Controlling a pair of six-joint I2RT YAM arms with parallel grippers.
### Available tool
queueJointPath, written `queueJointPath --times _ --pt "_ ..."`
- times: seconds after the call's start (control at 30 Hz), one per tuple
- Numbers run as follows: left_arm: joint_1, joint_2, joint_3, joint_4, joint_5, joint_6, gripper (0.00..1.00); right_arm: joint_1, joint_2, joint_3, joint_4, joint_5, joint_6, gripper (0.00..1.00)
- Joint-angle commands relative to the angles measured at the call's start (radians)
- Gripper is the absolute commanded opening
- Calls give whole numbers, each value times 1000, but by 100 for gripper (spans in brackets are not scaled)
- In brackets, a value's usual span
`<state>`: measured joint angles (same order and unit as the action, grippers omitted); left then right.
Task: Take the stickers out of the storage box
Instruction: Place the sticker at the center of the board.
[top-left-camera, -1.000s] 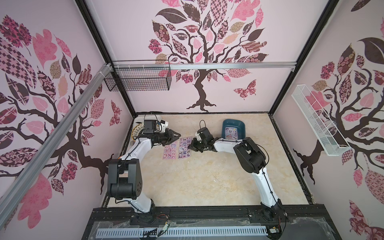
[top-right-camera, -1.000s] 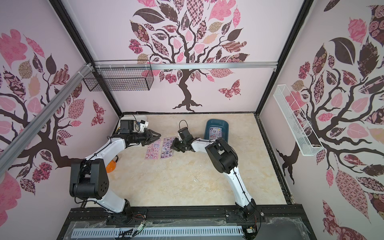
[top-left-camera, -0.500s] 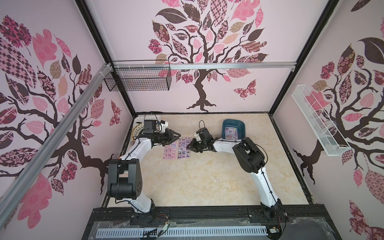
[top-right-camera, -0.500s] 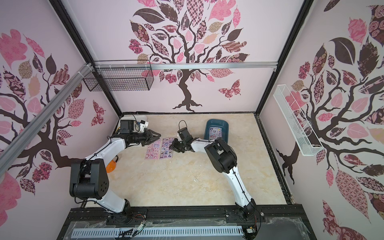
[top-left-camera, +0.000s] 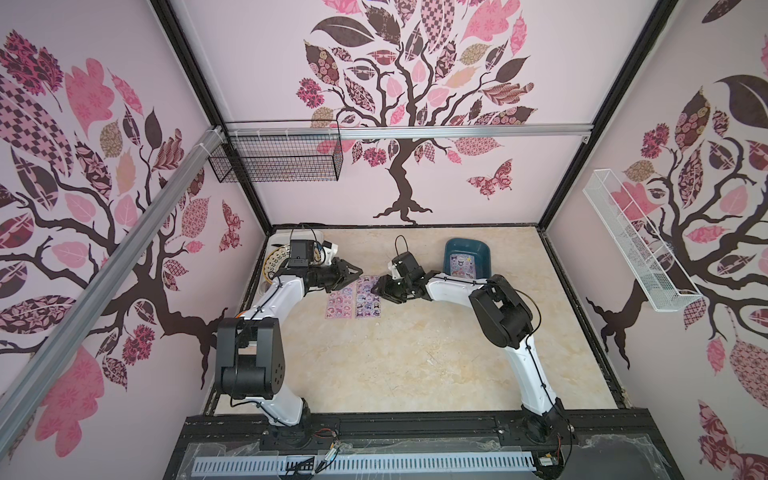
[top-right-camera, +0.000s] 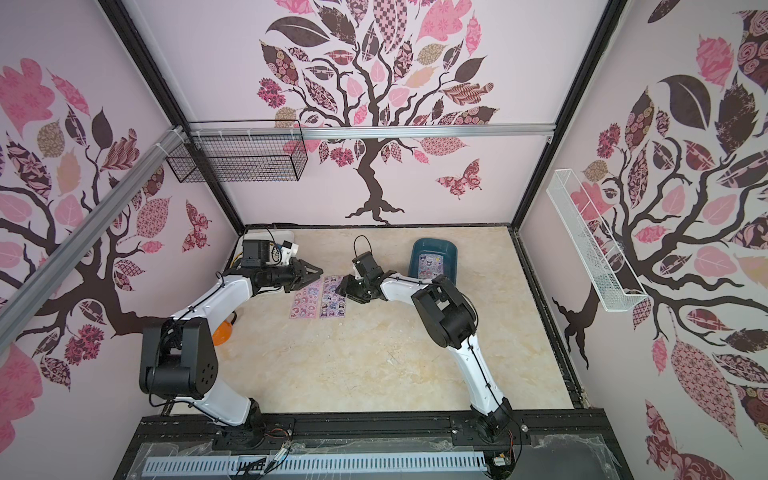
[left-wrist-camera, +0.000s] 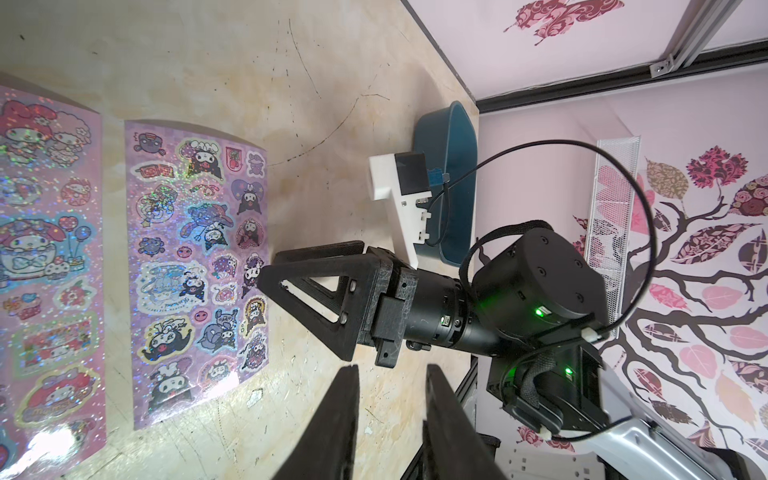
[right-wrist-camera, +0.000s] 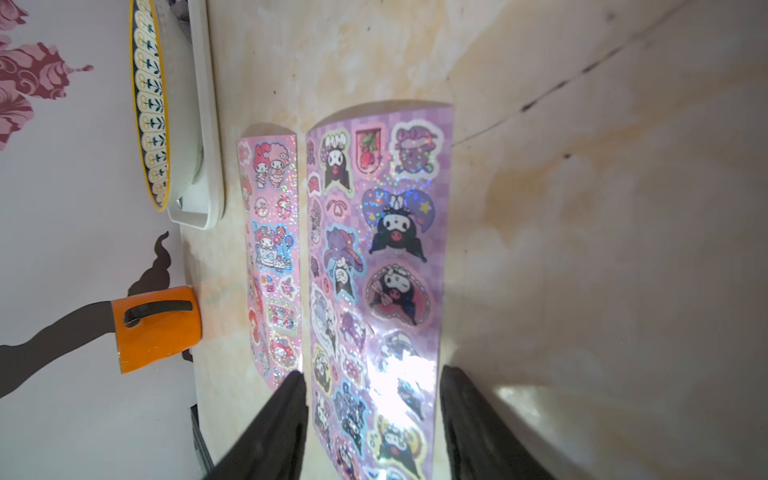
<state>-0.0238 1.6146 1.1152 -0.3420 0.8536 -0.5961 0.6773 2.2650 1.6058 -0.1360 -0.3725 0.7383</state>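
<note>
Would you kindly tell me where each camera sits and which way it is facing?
Top views: high over the front rail, looking down at the beige marbled tabletop; left arm, right arm, left tool and right tool show.
Left wrist: on the left arm, facing across the tabletop to the right tool and dark teal plastic storage box; own fingers show.
Right wrist: on the right arm, facing along the purple cartoon sticker sheet; own fingers show.
Shared: both wrist views show that sheet beside the pink cartoon sticker sheet.
</note>
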Motion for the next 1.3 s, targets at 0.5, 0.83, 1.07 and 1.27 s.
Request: queueJointPath --times 0.5,0.83,1.07,1.27 --pt "-22 18 24 -44 -30 51 33 -1 -229 -110 -70 147 -128 57" --pt "-51 29 27 -58 -40 60 33 -2 -354 -204 -62 231 -182 58" --pt "-68 22 36 -81 -63 81 34 -23 -445 -275 -57 277 -210 62" --pt "-85 38 62 -89 -74 85 34 -45 -508 -316 -76 310 -233 63"
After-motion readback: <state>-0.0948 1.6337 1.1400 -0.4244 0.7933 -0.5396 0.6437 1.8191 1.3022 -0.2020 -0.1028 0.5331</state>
